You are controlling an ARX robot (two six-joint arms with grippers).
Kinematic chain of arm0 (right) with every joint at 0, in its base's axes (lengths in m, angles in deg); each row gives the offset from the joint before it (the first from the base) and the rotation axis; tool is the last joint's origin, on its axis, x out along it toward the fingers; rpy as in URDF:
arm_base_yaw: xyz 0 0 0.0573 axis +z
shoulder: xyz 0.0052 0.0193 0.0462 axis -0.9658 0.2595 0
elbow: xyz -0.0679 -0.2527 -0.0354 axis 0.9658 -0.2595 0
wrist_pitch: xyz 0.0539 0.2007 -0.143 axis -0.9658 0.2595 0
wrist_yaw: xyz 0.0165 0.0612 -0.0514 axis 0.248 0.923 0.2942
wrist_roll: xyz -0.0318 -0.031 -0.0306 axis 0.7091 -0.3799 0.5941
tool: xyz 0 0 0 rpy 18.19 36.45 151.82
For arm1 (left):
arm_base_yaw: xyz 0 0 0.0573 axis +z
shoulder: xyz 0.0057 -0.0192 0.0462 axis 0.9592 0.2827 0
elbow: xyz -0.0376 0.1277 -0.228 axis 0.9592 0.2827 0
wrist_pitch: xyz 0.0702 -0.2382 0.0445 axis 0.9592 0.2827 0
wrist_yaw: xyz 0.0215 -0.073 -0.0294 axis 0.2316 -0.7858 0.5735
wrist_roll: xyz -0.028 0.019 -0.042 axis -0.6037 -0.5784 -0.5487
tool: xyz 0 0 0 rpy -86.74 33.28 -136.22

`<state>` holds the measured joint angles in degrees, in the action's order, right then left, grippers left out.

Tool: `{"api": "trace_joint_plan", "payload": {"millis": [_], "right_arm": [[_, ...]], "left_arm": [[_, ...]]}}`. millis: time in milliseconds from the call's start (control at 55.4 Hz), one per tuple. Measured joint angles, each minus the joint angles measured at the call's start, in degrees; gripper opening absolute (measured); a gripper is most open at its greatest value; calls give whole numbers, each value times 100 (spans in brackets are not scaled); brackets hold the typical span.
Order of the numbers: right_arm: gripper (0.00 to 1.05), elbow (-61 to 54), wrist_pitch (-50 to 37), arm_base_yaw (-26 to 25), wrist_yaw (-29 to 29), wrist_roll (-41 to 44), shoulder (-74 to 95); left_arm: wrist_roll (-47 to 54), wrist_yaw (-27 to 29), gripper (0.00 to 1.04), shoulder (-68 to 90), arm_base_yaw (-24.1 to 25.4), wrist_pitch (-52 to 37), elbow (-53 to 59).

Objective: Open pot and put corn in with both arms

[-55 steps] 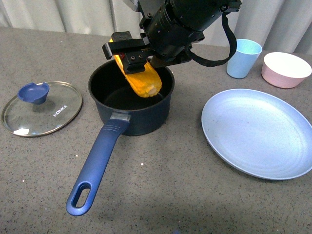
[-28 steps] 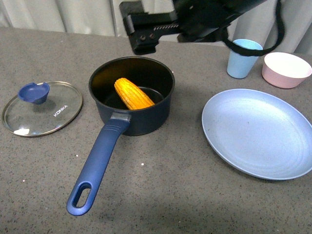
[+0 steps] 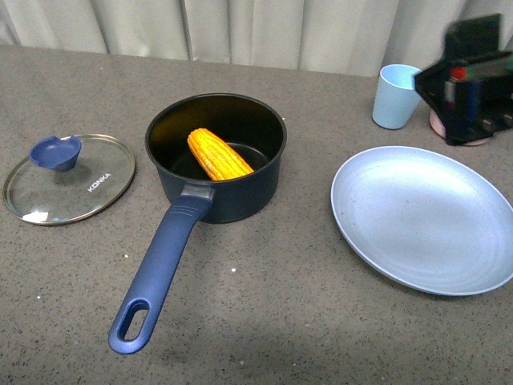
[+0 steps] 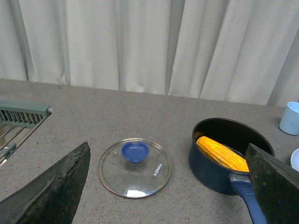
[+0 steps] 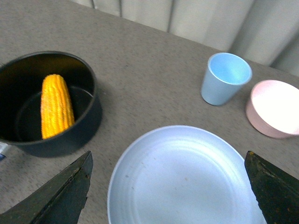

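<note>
The dark navy pot (image 3: 232,200) stands open mid-table, its blue handle (image 3: 160,273) pointing toward me. The yellow corn cob (image 3: 218,155) lies inside it, leaning on the near wall; it shows in the left wrist view (image 4: 223,154) and right wrist view (image 5: 56,106). The glass KONKA lid (image 3: 68,178) with blue knob lies flat left of the pot. My right gripper (image 3: 469,92), blurred, hangs open and empty at far right, above the plate (image 5: 187,177). My left gripper (image 4: 173,186) is open and empty, high above the lid (image 4: 135,167); it is out of the front view.
A large pale blue plate (image 3: 425,216) lies right of the pot. A light blue cup (image 3: 397,96) and a pink bowl (image 5: 275,107) stand behind it. A metal rack (image 4: 18,123) sits at the table's left edge. Curtains hang behind.
The right gripper let the corn drop into the pot, then rose and swung right, over the plate. The corn now rests in the pot.
</note>
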<state>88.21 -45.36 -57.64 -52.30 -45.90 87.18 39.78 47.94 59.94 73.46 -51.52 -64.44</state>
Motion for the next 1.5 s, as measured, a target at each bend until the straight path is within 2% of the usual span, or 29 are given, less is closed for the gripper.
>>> {"api": "trace_joint_plan", "payload": {"millis": [108, 343, 397, 434, 470, 542, 614, 687, 867, 1499], "right_arm": [[95, -680, -92, -267, -74, 52, -629], [95, -1637, 221, -925, 153, 81, -2229], [88, -1980, -706, -949, -310, -76, -2273], [79, -2332, -1779, -994, -573, -203, -2304], [70, -2575, -2411, -1056, -586, -275, -2378], [56, -2796, -2992, -1132, -518, -337, -2487], [42, -2970, -2844, -1211, -439, -352, -2704], [29, -3060, -2568, -1510, -7, -365, -3008], [1, -3145, -1934, -1714, 48, -369, -3797], [1, -3189, -28, -1718, 63, -387, -5849]], "left_arm": [[0, 0, 98, 0, 2, 0, 0], [0, 0, 98, 0, 2, 0, 0], [0, 0, 98, 2, 2, 0, 0], [0, -2, 98, 0, 0, 0, 0], [0, 0, 98, -4, 2, 0, 0], [0, 0, 98, 0, 2, 4, 0], [0, 0, 98, -4, 0, 4, 0], [0, 0, 98, -4, 2, 7, 0], [0, 0, 98, -4, 2, 9, 0], [0, 0, 98, -4, 2, 9, 0]]}}
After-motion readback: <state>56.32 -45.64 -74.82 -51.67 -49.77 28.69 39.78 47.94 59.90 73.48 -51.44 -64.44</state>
